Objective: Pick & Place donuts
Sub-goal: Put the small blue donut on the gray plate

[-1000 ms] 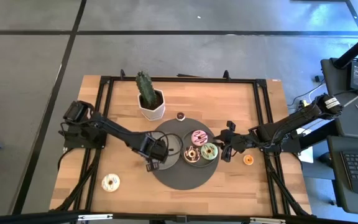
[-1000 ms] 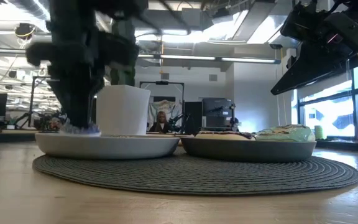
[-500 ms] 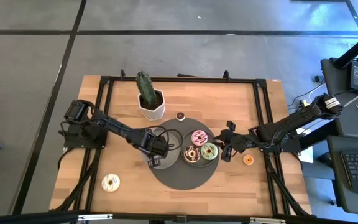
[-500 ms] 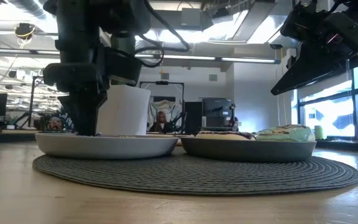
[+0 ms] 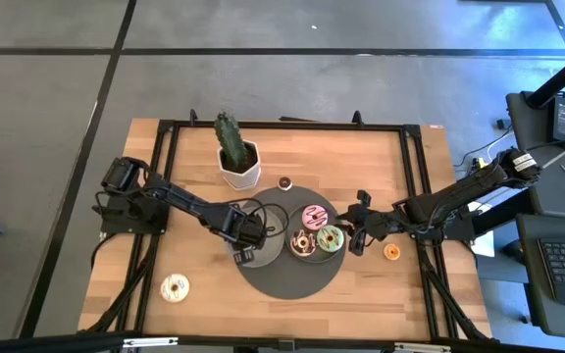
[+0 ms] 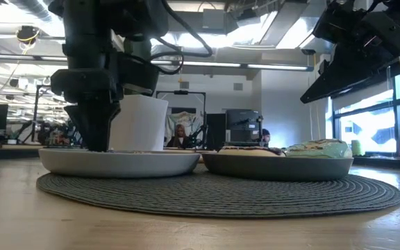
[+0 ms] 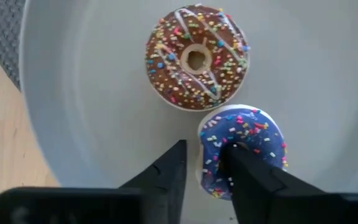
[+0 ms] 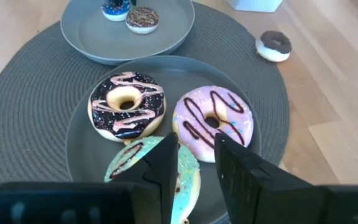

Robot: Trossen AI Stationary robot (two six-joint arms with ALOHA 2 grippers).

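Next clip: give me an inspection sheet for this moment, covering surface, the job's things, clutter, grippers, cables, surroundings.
Surface: wooden table with a round woven mat carrying two grey plates.
Job's things: brown donut and blue donut on the left plate; dark, pink and green donuts on the right plate; white donut, orange donut and a small dark donut loose on the table.
Clutter: potted cactus.
Grippers: left gripper low over the left plate, jaws straddling the blue donut's edge; right gripper above the right plate, jaws parted, empty.
Cables: loops along the left arm.
Surroundings: monitors and a person beyond the table.
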